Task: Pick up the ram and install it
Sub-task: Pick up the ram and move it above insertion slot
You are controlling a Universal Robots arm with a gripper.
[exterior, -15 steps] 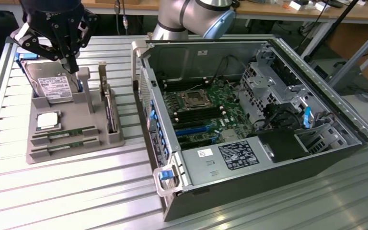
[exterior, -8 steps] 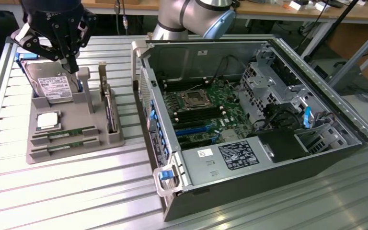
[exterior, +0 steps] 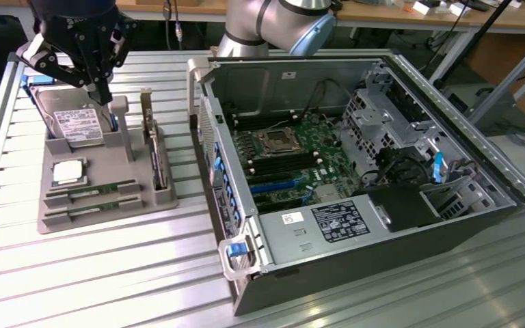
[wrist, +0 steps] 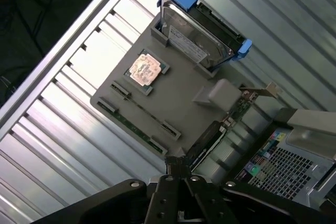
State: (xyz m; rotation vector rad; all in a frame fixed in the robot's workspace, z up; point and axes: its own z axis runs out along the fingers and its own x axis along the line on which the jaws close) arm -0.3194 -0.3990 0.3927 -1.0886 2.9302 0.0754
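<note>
Two ram sticks (exterior: 92,187) (exterior: 93,207), thin and green, stand on edge in slots at the near end of a grey holder tray (exterior: 107,160). In the wrist view the ram (wrist: 131,121) is seen edge-on as thin green lines across the tray (wrist: 178,98). My black gripper (exterior: 106,96) hangs above the tray's far end, over the hard drive (exterior: 78,123), well apart from the ram. Its fingers (wrist: 177,167) are shut together with nothing between them.
The tray also holds a square silver processor (exterior: 68,171) (wrist: 145,68) and a larger green card with a metal bracket (exterior: 158,157). An open computer case (exterior: 354,157) with its motherboard (exterior: 290,157) lies at the exterior view's right, on a slatted metal table (exterior: 107,273).
</note>
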